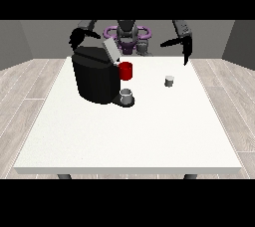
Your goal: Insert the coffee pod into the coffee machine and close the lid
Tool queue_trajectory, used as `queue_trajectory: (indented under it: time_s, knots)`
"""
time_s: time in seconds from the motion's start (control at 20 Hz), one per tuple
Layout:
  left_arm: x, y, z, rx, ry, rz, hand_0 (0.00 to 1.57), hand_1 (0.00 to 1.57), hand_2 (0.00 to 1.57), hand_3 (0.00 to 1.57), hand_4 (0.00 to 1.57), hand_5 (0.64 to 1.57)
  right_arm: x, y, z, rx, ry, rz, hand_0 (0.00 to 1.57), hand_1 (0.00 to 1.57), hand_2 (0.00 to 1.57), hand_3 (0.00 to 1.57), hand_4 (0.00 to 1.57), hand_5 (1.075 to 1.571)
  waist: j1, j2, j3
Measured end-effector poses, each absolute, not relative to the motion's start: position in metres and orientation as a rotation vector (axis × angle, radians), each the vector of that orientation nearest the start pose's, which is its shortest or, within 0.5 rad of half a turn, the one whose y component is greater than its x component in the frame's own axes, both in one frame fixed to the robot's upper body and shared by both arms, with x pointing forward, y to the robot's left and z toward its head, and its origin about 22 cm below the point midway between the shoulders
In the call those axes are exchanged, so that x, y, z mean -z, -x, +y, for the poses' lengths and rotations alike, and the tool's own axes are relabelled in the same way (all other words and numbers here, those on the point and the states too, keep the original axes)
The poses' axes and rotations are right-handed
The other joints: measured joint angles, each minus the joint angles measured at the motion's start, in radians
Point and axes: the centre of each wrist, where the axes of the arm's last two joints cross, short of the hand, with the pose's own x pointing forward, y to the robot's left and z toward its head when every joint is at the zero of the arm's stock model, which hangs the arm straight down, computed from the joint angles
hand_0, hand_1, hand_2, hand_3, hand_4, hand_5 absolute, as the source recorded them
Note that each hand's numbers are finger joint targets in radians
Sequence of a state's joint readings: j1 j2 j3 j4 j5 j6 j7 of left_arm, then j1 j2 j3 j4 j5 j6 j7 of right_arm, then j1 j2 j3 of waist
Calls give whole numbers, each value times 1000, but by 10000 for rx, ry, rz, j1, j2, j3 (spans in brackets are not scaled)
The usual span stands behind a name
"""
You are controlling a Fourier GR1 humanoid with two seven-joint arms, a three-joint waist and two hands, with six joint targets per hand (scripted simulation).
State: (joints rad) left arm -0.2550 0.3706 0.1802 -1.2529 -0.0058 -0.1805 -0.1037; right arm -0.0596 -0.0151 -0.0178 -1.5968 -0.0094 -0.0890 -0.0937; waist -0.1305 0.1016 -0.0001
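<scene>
Coffee pod [169, 80] below raised robot hand [186, 52]

1. We see a plain white table [124, 136] with no pattern on its top.
2. We see a black coffee machine [94, 77] with a light grey lid [110, 50] and a red part [126, 70] at its front.
3. We see a grey cup [127, 96] on the machine's dark base.
4. We see a pale grey coffee pod [169, 80].
5. We see black hands, one at the view's left [77, 37] and one at the view's right [186, 51].
6. We see a light wood-plank floor [25, 86] and grey walls [239, 39].
</scene>
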Motion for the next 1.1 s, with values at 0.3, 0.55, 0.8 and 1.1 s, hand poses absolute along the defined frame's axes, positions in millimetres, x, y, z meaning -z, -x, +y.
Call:
queue_trajectory:
  time_s: [0.3,0.55,0.8,1.1]
  knots:
    - [-31,-318,376,2732,-2838,-15326,0,0,0,0,0,1571,-36,-260,-220,350,335,-17829,0,0,0,0,281,1571,-340,580,-4]
    - [-25,-330,374,3165,-3078,-14926,0,0,0,0,0,1571,-29,-266,-216,394,483,-17727,0,0,0,0,352,1571,-202,793,-2]
    - [-16,-337,368,3868,-3477,-14437,0,0,198,0,0,1571,-25,-270,-212,407,571,-17457,0,0,0,0,392,1571,-166,952,-2]
    - [-18,-351,355,4703,-3914,-14083,647,647,718,349,0,1571,-18,-284,-223,355,1019,-17028,0,0,0,0,422,1571,10,983,1]
